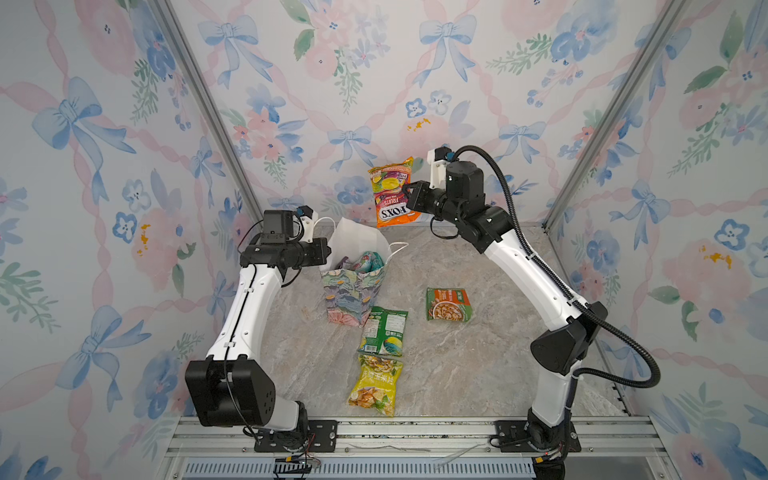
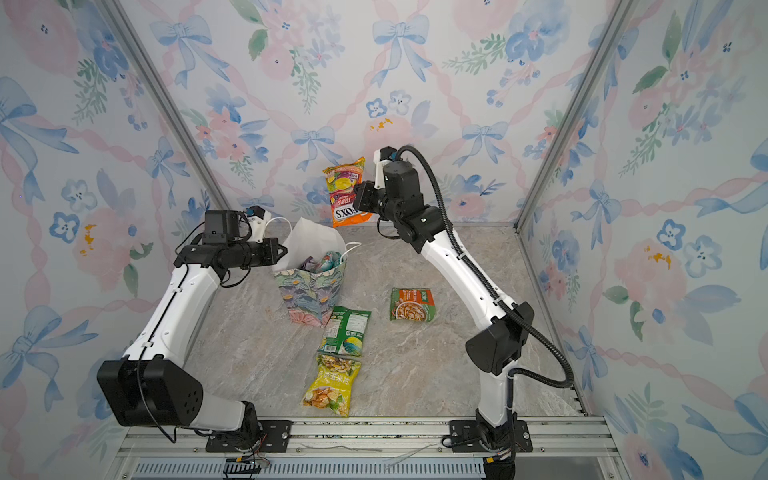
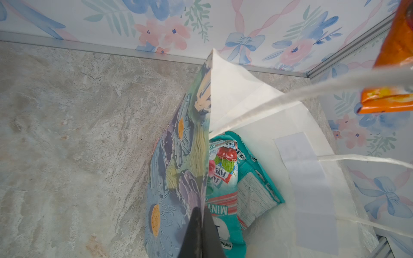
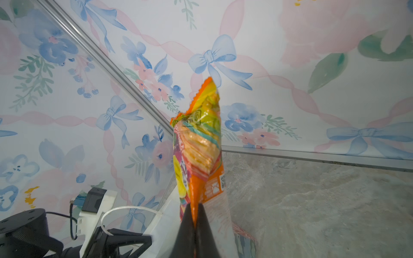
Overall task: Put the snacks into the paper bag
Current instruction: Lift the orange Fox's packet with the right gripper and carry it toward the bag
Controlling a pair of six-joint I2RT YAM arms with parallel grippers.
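Right pincer clamped on orange packet

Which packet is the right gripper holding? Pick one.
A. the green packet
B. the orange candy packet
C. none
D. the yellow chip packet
B: the right gripper is shut on the edge of the orange candy packet, holding it up in the air.

Robot test booth: floral-papered walls, aluminium rails.
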